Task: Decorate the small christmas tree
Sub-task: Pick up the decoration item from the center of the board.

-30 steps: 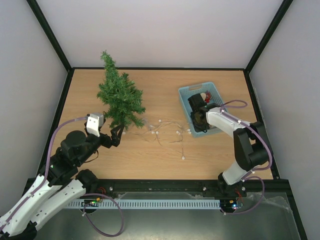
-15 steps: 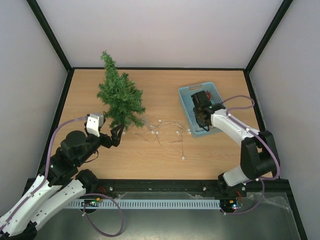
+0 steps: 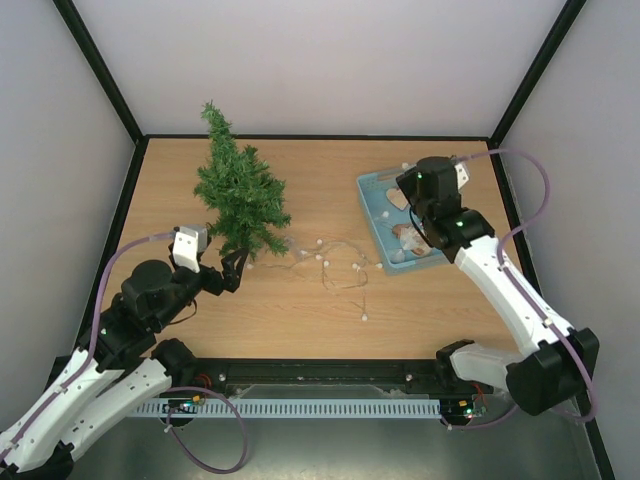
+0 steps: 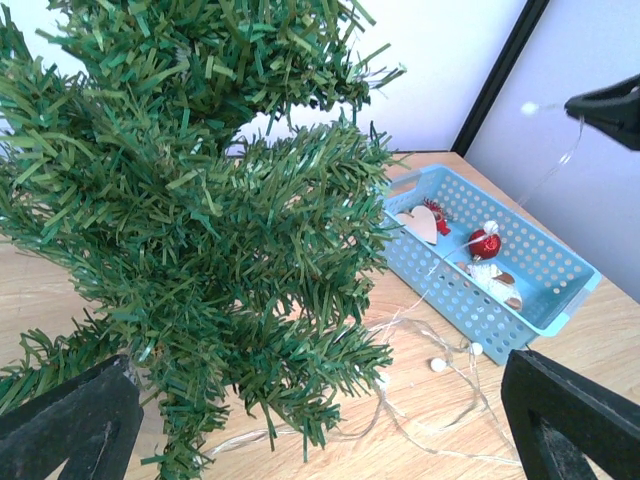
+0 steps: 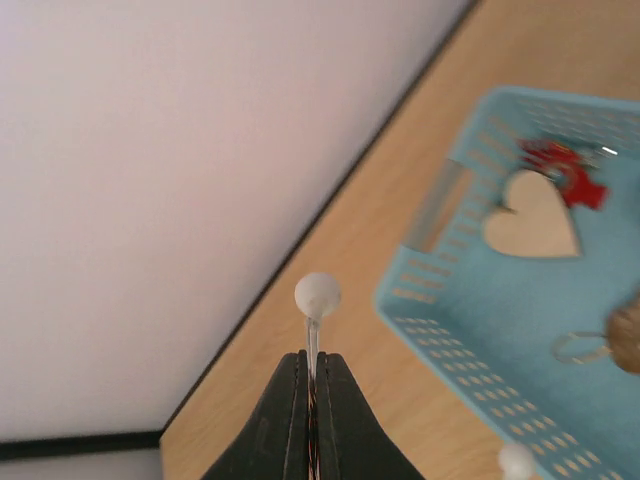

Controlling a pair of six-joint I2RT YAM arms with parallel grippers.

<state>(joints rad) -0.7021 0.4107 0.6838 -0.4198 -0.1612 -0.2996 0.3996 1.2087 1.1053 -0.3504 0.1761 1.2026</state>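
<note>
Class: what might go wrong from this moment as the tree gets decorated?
The right gripper pinches the light string just below a bulb; the thin wire may slip free. The string crosses the basket; pulling may drag it. It reaches the small christmas tree, unheld by the open left gripper; it might topple.

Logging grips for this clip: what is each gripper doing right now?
Left gripper: open, nothing gripped, by the small christmas tree.
Right gripper: shut on the fairy-light string.
</note>
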